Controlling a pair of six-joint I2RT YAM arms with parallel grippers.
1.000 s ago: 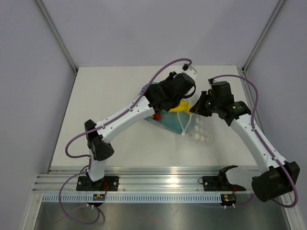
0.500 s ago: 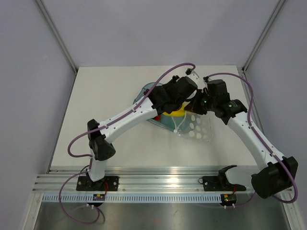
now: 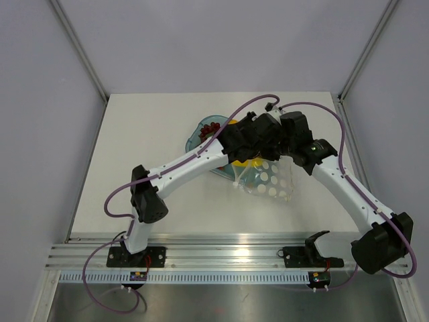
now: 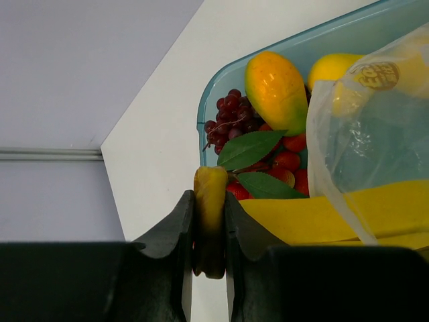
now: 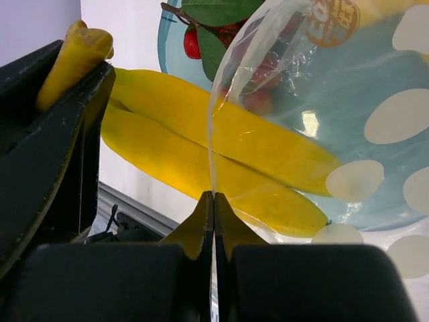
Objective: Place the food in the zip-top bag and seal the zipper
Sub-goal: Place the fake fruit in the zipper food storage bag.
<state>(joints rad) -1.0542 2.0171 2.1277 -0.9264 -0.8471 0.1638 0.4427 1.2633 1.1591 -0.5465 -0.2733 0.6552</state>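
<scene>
My left gripper (image 4: 210,201) is shut on the stem of the yellow banana bunch (image 4: 322,218) and holds it above the table. My right gripper (image 5: 214,201) is shut on the mouth edge of the clear dotted zip-top bag (image 5: 375,121) and holds it up. In the right wrist view the far ends of the bananas (image 5: 228,147) lie behind the bag's film. From above, the two grippers meet over the bag (image 3: 271,181). A yellow-orange mango (image 4: 275,90), a lemon (image 4: 332,67), strawberries (image 4: 288,161) and green leaves (image 4: 251,149) lie in the teal tray (image 4: 221,80). I cannot make out the zipper's slider.
Dark red grapes (image 4: 228,117) also lie in the tray, whose left end shows from above (image 3: 198,134). The left arm reaches diagonally across the table and the right arm comes in from the right. Grey walls stand close at the back and sides.
The left gripper has lowered the bananas to the bag's mouth. The right gripper has lifted the bag and drawn it leftward. The tray's left end is now uncovered.
</scene>
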